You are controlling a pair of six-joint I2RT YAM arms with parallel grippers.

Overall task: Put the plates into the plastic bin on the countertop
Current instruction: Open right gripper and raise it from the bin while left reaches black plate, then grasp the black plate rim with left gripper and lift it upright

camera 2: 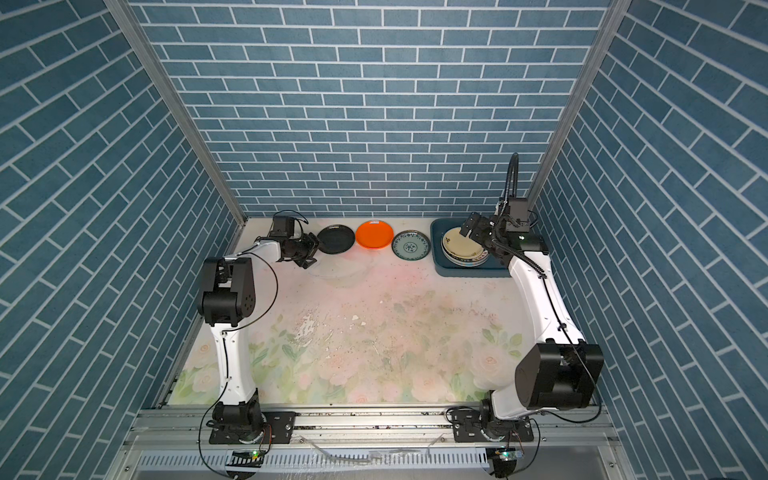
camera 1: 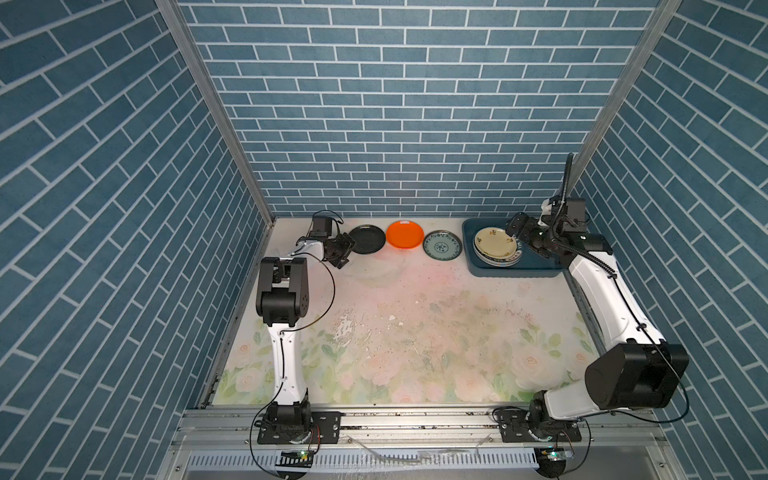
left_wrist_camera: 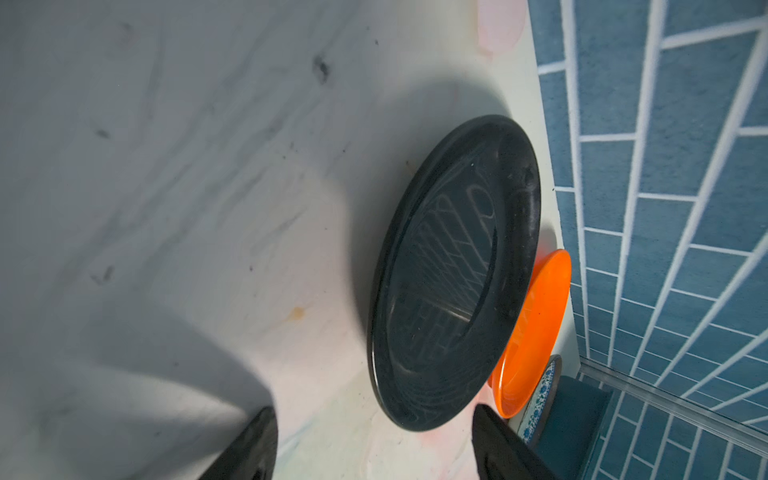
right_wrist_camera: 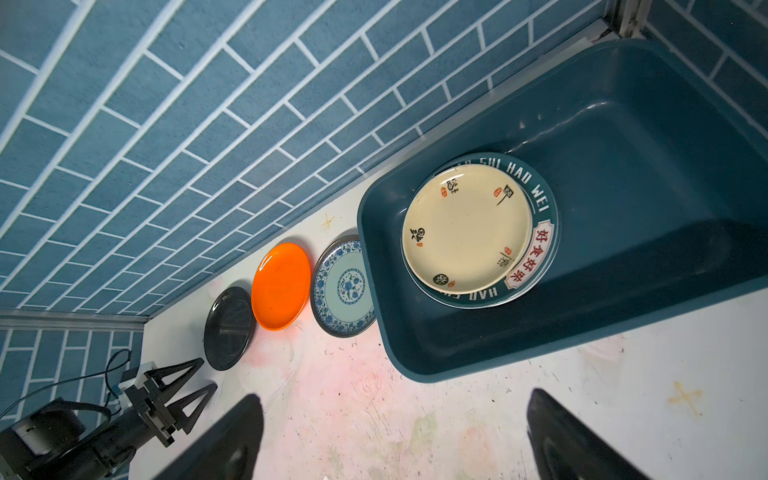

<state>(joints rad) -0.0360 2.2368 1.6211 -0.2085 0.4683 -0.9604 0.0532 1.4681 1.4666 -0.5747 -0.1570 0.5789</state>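
While left gripper gapes, black plate just beyond fingertips

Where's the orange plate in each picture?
In a top view: the orange plate lies by the back wall, middle of three loose plates.
In a top view: same spot.
Left wrist: orange plate peeks from behind the black plate.
Right wrist: orange plate between black plate and teal-patterned plate.
Shared landmark: the black plate beside it.
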